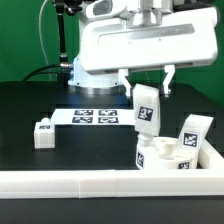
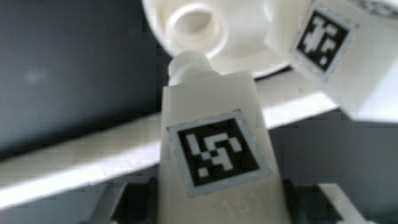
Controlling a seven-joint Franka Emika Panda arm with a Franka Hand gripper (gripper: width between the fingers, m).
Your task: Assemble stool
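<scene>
On my exterior view, the gripper hangs over the black table, clenched on the upper end of one white stool leg. The leg is slightly tilted and its square tag faces the camera. In the wrist view, the same leg runs away from the gripper between two grey fingers. Its far end is at the round seat, next to a hole, and I cannot tell whether they touch. The seat lies low in the corner of the long white rail. A second leg sits at the seat on the exterior view's right. A third leg lies well apart on the exterior view's left, near the marker board.
</scene>
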